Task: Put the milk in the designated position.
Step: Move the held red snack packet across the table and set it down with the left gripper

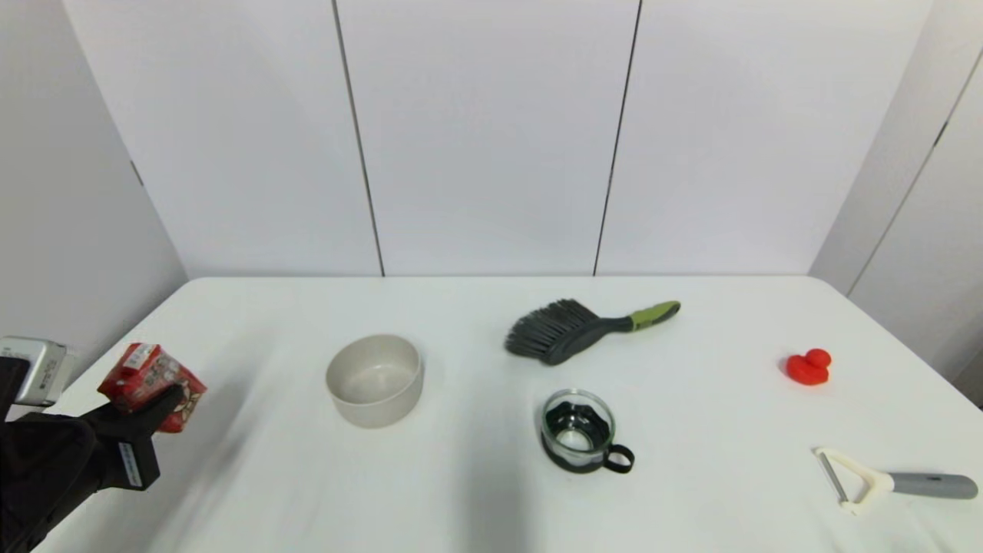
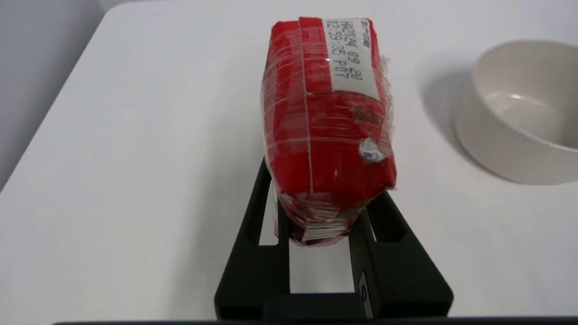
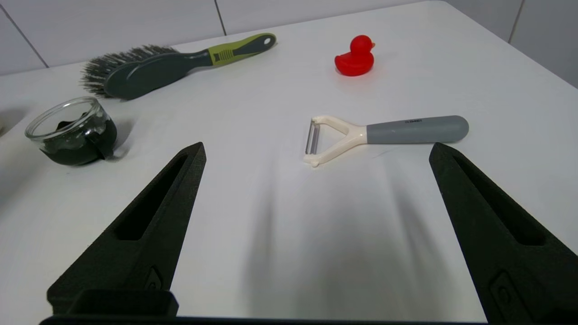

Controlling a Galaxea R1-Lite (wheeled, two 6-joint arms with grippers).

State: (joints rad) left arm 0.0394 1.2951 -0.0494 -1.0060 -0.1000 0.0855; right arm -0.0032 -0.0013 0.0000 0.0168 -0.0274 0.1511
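Note:
The milk (image 1: 151, 376) is a small red carton with cartoon print and a white label, held tilted above the table's left edge. My left gripper (image 1: 157, 403) is shut on it. In the left wrist view the carton (image 2: 327, 122) sits clamped between the two black fingers (image 2: 271, 234), its white date label facing up. My right gripper (image 3: 316, 153) is open above the right part of the table, with nothing between its fingers; it does not show in the head view. The designated position is plain white tabletop with no mark to single it out.
A beige bowl (image 1: 375, 379) stands right of the carton. Farther right are a grey brush with a green handle (image 1: 584, 329), a glass cup with a black holder (image 1: 580, 430), a red rubber duck (image 1: 808, 366) and a peeler (image 1: 891, 480).

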